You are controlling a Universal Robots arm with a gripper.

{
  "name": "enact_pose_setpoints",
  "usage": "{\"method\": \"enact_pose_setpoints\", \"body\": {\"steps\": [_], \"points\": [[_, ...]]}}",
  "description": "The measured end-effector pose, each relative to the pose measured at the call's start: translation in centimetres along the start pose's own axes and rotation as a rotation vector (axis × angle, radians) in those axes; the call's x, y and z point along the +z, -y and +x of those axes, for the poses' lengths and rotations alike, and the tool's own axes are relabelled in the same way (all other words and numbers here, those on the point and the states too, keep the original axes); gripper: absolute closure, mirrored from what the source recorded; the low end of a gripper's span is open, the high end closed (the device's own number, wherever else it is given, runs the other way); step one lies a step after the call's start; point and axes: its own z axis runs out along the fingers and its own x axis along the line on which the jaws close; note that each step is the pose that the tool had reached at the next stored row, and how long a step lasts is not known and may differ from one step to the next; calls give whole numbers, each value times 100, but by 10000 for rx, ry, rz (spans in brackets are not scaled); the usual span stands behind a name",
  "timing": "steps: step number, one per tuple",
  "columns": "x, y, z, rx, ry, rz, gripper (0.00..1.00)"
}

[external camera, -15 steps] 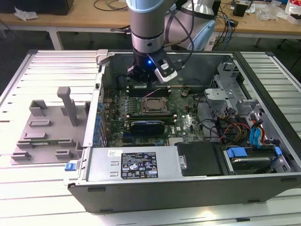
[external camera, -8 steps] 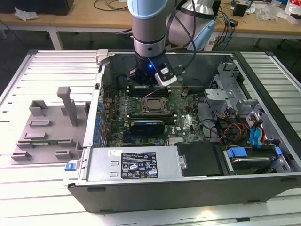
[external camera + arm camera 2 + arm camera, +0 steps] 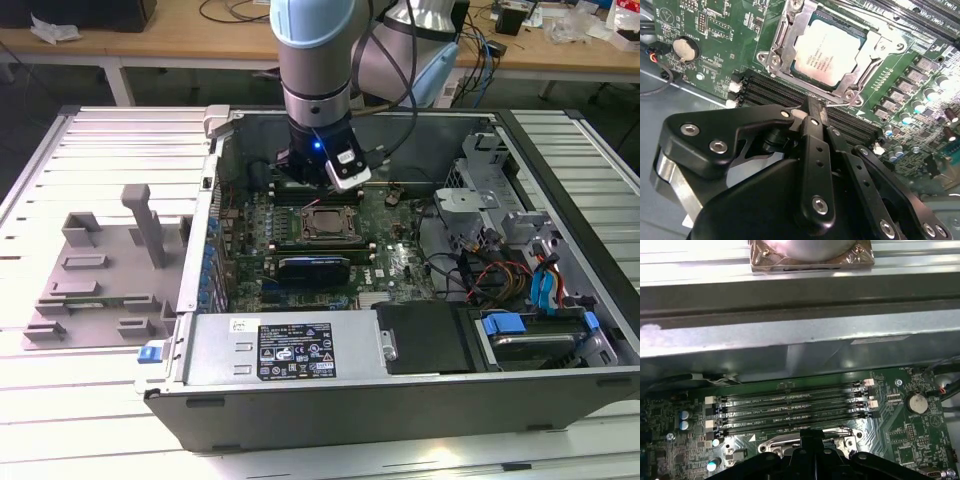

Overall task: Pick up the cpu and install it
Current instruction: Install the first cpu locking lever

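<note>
An open computer case (image 3: 300, 400) lies on a slatted metal table (image 3: 90, 160), its green motherboard (image 3: 400, 265) facing up. In the second wrist view a round coin battery (image 3: 683, 49) sits on the board near a corner, and black memory slots (image 3: 767, 92) run just beside the metal socket frame (image 3: 785, 60) — the same slots (image 3: 790, 407) show in the first wrist view, four in a row. A labelled power supply (image 3: 285, 350) sits along the case's near wall, blue cables (image 3: 545, 285) at the exterior view's right. A grey plastic fixture (image 3: 100, 275) rests on the table at the exterior view's left — well apart from the case's interior.
</note>
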Motion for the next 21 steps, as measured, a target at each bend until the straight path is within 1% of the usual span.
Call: {"method": "enact_pose_setpoints", "body": {"steps": [2,5,8,9,10,11,12,17,21], "points": [[26,-6,1,80,11,9,89],[43,-10,1,131,21,14,89],[65,-28,1,195,36,19,89],[71,-27,-1,276,54,31,89],[79,-26,0,416,83,44,89],[97,-22,1,767,159,78,89],[114,-18,3,1203,253,118,89],[122,-43,6,1432,302,138,89],[135,-78,12,1809,384,173,89]]}}
